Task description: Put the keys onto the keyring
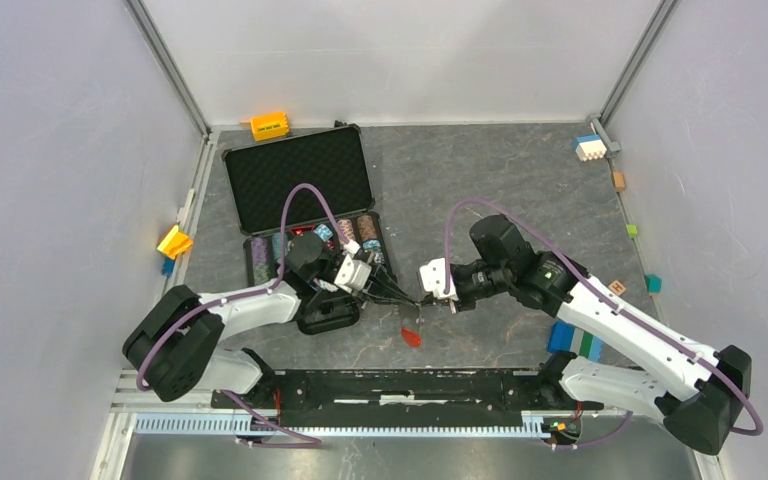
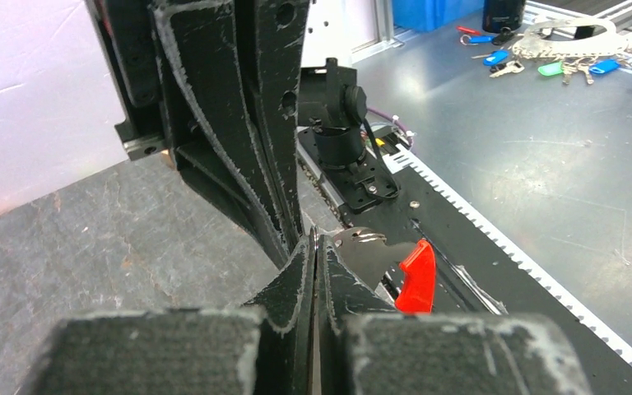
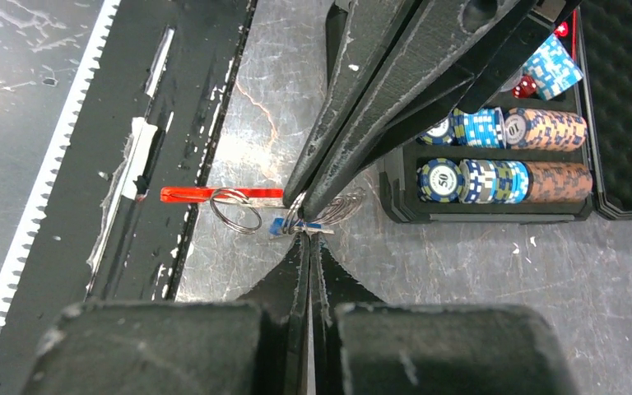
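The keyring point(image 3: 236, 211) is a bunch of thin silvery rings with a flat red strip point(image 3: 206, 194). It hangs well above the table between both grippers. My left gripper point(image 2: 314, 243) is shut on a ring wire, and the red strip point(image 2: 418, 276) dangles beside it. In the right wrist view its fingers point(image 3: 362, 107) come down from above onto the rings. A small key with a blue head point(image 3: 278, 226) hangs among the rings. My right gripper point(image 3: 309, 239) is shut with its tips against that key's blade; whether it pinches the blade is hidden. The top view shows the left gripper point(image 1: 408, 298) and right gripper point(image 1: 432, 301) tip to tip, the red strip point(image 1: 412, 337) below.
An open black case point(image 1: 300, 175) with rows of poker chips point(image 3: 502, 177) lies just behind the grippers. The black base rail point(image 1: 410, 385) runs along the near edge. Toy blocks lie at the rims: orange point(image 1: 270, 125), yellow point(image 1: 174, 241), blue and green point(image 1: 575, 340).
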